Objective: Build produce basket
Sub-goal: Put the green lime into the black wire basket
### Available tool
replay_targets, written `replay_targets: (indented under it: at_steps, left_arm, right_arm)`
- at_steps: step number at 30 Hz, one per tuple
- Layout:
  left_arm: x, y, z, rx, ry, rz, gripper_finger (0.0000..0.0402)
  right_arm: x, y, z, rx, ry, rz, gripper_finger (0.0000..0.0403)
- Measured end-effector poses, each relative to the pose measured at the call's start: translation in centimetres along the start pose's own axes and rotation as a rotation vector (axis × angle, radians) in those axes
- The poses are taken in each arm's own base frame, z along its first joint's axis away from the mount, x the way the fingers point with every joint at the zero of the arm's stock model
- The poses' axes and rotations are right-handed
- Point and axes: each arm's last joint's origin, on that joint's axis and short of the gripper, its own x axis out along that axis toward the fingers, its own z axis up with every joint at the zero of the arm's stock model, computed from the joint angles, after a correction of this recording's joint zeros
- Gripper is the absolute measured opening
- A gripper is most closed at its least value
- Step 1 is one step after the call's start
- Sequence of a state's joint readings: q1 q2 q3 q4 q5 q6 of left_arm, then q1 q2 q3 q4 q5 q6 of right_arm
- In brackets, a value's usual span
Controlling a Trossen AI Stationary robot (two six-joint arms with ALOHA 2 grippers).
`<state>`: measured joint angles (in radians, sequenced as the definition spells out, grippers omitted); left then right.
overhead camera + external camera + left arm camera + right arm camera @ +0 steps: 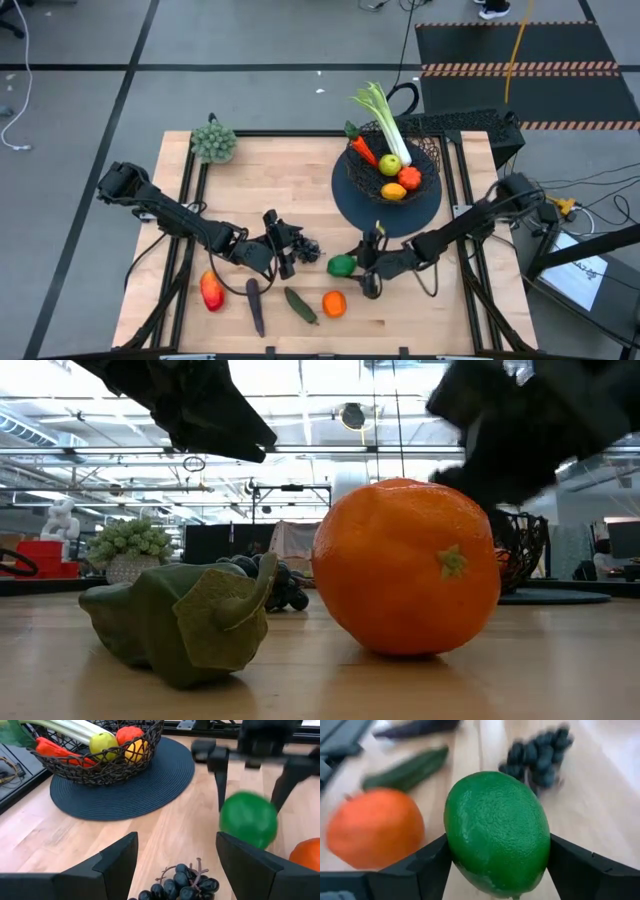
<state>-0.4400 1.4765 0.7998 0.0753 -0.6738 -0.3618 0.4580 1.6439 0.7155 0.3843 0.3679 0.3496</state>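
The lime (pixel 497 832) sits between the fingers of my right gripper (pixel 352 266), near the middle of the table's front half. My left gripper (pixel 287 250) hangs open just left of the dark grapes (pixel 311 248); its fingers stand apart above the bunch (pixel 184 885) without touching it. The black wire basket (pixel 425 150) stands on a round dark mat (pixel 350 195) at the far right. It holds a leek (pixel 383 112), a carrot (pixel 364 152), an apple (pixel 390 164), a tomato (pixel 410 178) and a lemon (pixel 394 191). My right gripper pinches the lime between its two fingers (pixel 427 865), one on each of its opposite sides (pixel 456 845). The fingers come from the table's right side, slanting downward. The lime hangs clear of the wood.
An orange (pixel 334 303), a long green vegetable, an eggplant (pixel 255 305) and a red-yellow mango (pixel 211 290) lie along the near edge. A grey-green bushy clump (pixel 213 141) stands at the far left corner. Bare wood lies between the lime and the mat.
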Motion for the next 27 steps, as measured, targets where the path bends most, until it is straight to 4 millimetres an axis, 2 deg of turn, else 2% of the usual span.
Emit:
replay_targets:
  at_steps: [8, 15, 21, 27]
  left_arm:
    - [0.0, 0.0, 0.0, -0.004, -0.002, -0.001, 0.0266]
    - [0.0, 0.0, 0.0, -0.015, -0.002, -0.002, 0.0266]
    - [0.0, 0.0, 0.0, -0.013, -0.003, -0.001, 0.0266]
    - [0.2, 0.2, 0.2, -0.011, -0.008, 0.005, 0.0266]
  right_arm:
    - [-5.8, -1.4, 4.5, -0.124, -0.144, -0.055, 0.0286]
    - [-10.2, -2.6, 6.6, -0.422, -0.241, -0.135, 0.0287]
    - [-11.8, -3.1, 7.1, -0.667, -0.259, -0.189, 0.0287]
    - [-11.9, -3.1, 7.1, -0.803, -0.239, -0.207, 0.0287]
